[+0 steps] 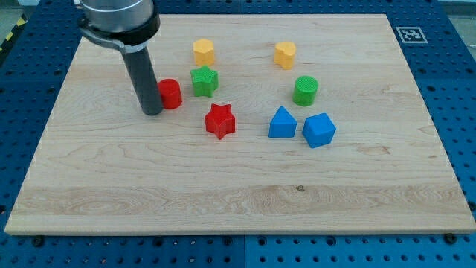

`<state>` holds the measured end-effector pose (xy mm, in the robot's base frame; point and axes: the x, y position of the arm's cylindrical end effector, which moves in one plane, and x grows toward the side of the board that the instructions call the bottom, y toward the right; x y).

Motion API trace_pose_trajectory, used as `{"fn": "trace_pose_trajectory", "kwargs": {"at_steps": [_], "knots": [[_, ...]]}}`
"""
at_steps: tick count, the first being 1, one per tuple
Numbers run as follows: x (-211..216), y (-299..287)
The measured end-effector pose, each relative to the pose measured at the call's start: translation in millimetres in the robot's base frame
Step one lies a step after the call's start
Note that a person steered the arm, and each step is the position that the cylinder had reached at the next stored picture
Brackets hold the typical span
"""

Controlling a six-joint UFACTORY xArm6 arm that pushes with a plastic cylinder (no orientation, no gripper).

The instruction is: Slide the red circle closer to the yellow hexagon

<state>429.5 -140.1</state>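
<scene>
Tip [152,112] touching red circle [171,94], circle at view's left

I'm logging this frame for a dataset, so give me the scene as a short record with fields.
tip: my tip touches the red circle's left side
red circle: left of green star
yellow hexagon: above green star, toward the view's top
other yellow block: at the view's top right
green cylinder
red star
blue blocks: triangle, cube
surface: wooden board
</scene>
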Motion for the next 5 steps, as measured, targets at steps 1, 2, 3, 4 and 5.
{"fn": "trace_pose_trajectory", "kwargs": {"at_steps": [1,2,3,4,5], "knots": [[-1,0],[22,5],[30,15],[27,25],[22,35]]}}
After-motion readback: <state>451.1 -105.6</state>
